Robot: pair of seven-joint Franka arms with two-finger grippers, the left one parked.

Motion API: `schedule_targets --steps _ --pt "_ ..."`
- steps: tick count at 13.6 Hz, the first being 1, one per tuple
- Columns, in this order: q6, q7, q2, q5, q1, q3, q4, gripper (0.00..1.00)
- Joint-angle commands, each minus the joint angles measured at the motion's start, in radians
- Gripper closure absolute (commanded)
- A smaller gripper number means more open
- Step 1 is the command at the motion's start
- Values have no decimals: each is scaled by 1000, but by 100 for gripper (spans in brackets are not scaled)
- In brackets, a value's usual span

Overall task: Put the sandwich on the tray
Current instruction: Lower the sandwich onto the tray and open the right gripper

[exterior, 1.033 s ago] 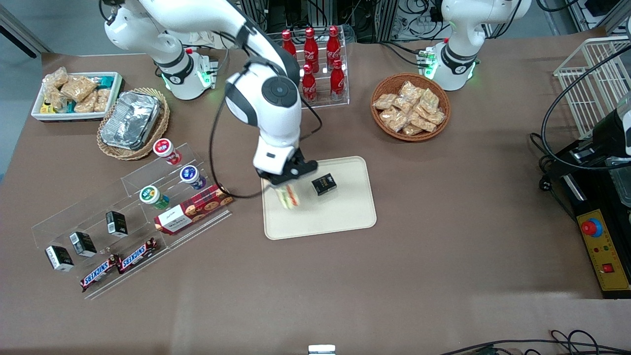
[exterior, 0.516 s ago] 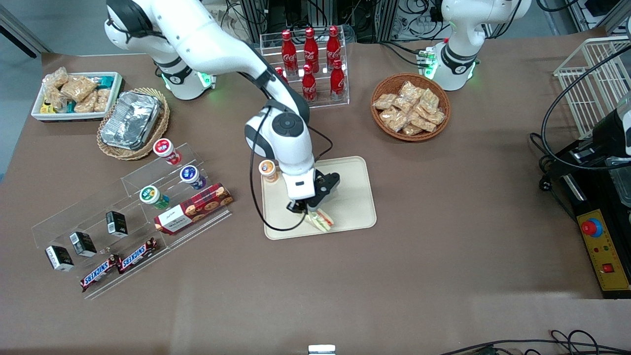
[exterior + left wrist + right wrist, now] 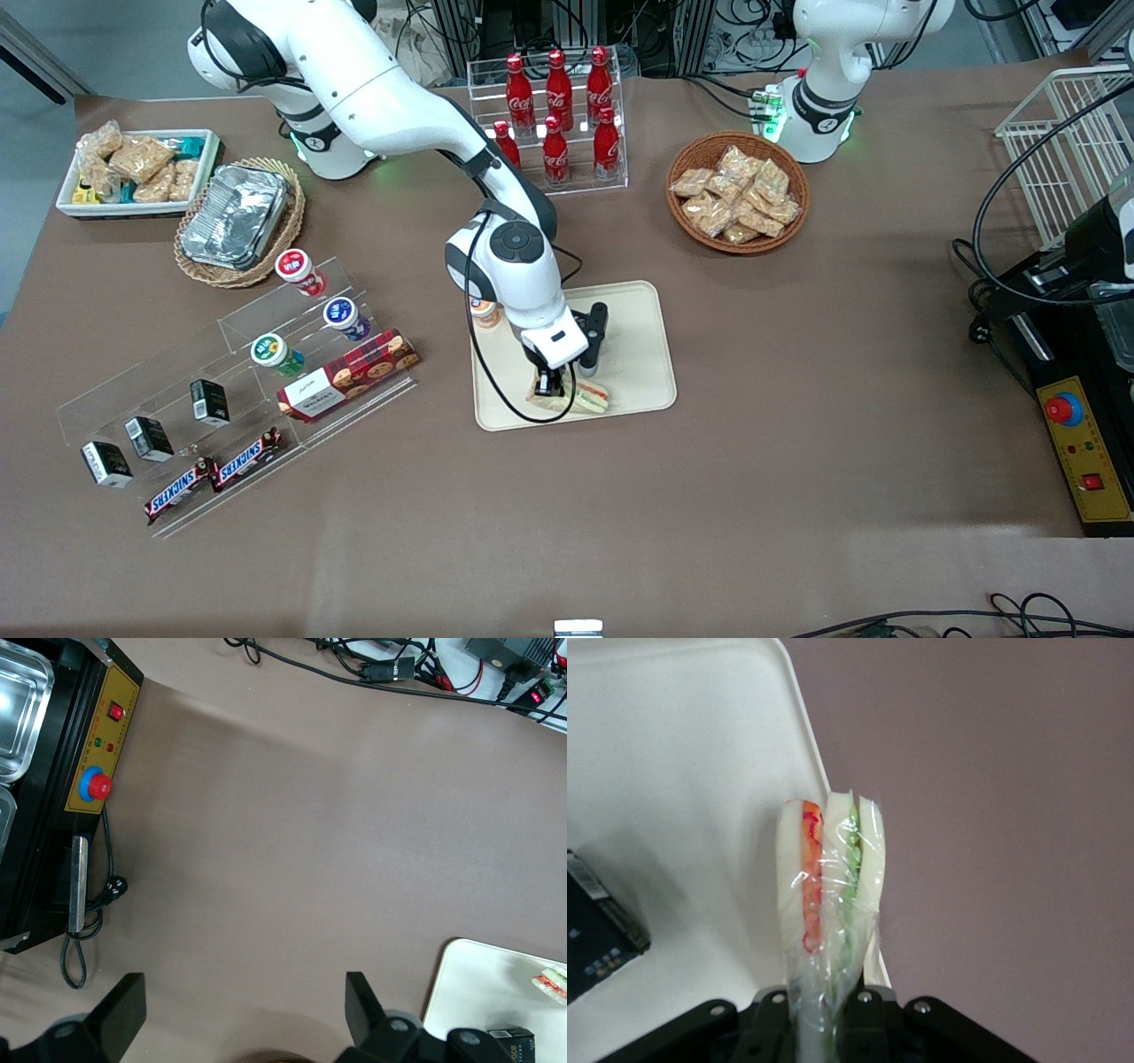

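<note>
The sandwich is a wrapped wedge with pale bread and orange-red and green filling. It is low over the part of the cream-beige tray nearest the front camera; whether it touches the tray I cannot tell. My right gripper is shut on the sandwich's wrap. In the right wrist view the sandwich sticks out from between my fingers, over the tray's rim. The left wrist view shows the tray and a bit of the sandwich.
A small black box lies on the tray beside the sandwich. An orange-lidded cup stands at the tray's corner by the arm. A clear tiered shelf with snacks, a cola rack and a snack basket stand around.
My gripper carried the sandwich over the tray toward the front camera and lowered it near the tray's front edge. The arm now covers the black box in the front view.
</note>
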Motion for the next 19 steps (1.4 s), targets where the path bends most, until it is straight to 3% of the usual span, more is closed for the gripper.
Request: schedule_targets --steps 1,7,8,9,14,17,19 --pt "8 -104 21 29 -2 6 16 100" --pt "6 -189 31 29 -4 21 10 100" --pt "12 -177 33 47 -7 21 10 39" --pt "29 -198 42 76 -31 24 10 2" --pt "14 -220 30 107 -43 40 8 0" --pt "-146 -208 -63 226 -42 35 5 0" --pt "-344 -43 -178 292 -63 18 -2 0"
